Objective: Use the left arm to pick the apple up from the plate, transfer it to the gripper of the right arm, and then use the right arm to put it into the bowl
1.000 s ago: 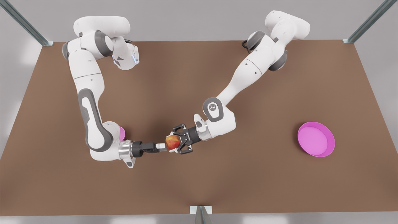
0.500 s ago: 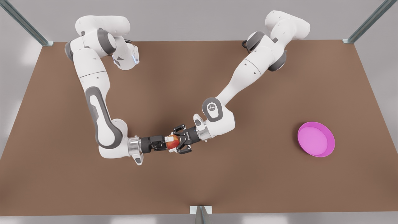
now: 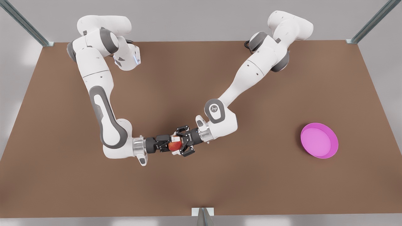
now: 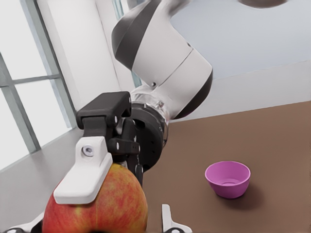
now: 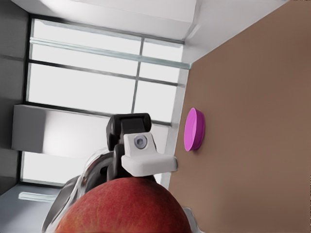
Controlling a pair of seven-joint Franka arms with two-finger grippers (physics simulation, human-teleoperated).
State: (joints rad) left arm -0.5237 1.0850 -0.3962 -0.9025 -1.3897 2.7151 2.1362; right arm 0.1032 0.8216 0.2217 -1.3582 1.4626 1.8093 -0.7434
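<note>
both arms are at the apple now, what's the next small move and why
Probably secure the right gripper on the apple before the left gripper lets go: both meet around the apple above the table, so an early release risks dropping it.

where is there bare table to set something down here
Bare brown table runs along the front view's bottom edge, and between the grippers and the bowl on its right. Crowded at centre: left gripper and right gripper meet around the apple; the bowl sits beyond the right arm.
</note>
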